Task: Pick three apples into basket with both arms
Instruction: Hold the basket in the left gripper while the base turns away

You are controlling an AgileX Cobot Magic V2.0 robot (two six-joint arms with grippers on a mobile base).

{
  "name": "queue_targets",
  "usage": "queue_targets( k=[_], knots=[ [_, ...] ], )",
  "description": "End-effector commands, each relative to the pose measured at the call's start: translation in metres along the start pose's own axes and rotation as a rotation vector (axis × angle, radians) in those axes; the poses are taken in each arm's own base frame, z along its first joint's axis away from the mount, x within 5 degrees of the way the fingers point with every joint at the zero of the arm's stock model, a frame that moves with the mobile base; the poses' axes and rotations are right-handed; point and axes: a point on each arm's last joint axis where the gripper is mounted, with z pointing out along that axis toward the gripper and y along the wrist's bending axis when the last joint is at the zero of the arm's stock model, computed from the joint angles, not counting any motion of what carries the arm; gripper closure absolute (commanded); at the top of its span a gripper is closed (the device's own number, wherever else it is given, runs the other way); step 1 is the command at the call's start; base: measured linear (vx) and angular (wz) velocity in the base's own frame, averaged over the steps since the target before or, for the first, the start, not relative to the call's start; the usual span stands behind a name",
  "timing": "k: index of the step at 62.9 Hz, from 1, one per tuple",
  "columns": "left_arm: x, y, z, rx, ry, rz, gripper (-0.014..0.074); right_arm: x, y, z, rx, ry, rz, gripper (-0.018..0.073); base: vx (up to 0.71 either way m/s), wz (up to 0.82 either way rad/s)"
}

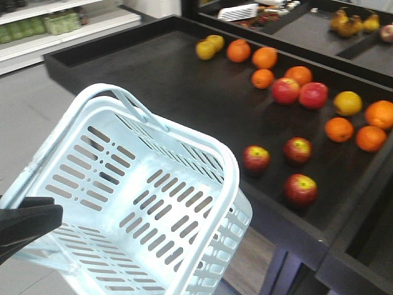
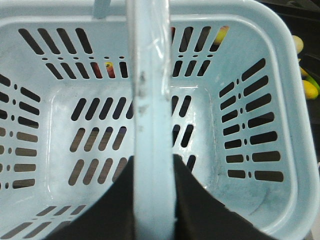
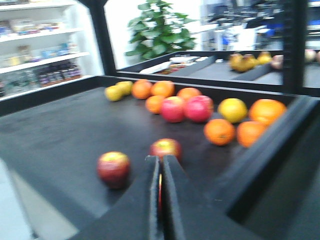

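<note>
Three dark red apples with yellow-green tops lie on the black display table (image 1: 184,80): one (image 1: 256,158) on the left, one (image 1: 298,149) behind it and one (image 1: 301,188) nearest the front edge. The pale blue basket (image 1: 141,203) hangs tilted and empty at lower left, off the table. My left gripper (image 2: 154,200) is shut on the basket's handle (image 2: 150,100). My right gripper (image 3: 160,160) is shut, empty, and hovers low near the table's front edge. Two apples (image 3: 114,167) (image 3: 166,147) show beyond its tips. A red-yellow sliver of the third apple shows through the slit between its fingers.
Brighter pink-red apples (image 1: 299,93), oranges (image 1: 339,129) (image 1: 264,58) and yellow fruit (image 1: 209,47) lie farther back on the table. A raised rim (image 1: 288,227) runs along the table's front. Shop shelves (image 1: 55,24) stand at far left, a second fruit table (image 1: 350,24) behind.
</note>
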Motion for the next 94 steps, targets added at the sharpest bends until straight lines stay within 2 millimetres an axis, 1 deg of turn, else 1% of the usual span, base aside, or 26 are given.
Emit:
queue_targets(
  k=[1, 55, 78, 94],
  knots=[
    [-0.0146, -0.0028, -0.0057, -0.001, -0.114, -0.036, 0.0603, -0.0034, 0.0002, -0.0007, -0.002, -0.078, -0.015, 0.0564, -0.14, 0.55],
    [-0.0147, -0.0028, -0.0057, -0.002, -0.114, -0.036, 0.0603, -0.0034, 0.0002, -0.0007, -0.002, -0.078, -0.015, 0.0564, -0.1, 0.52],
    [-0.0145, -0.003, -0.0056, 0.0, -0.112, -0.036, 0.0603, -0.0034, 0.0002, -0.0007, -0.002, -0.078, -0.015, 0.0564, -0.01, 0.65],
    [-0.0145, -0.0029, -0.0056, -0.001, -0.112, -0.036, 0.0603, -0.0034, 0.0002, -0.0006, -0.002, -0.078, -0.015, 0.0564, 0.07, 0.39]
  ],
)
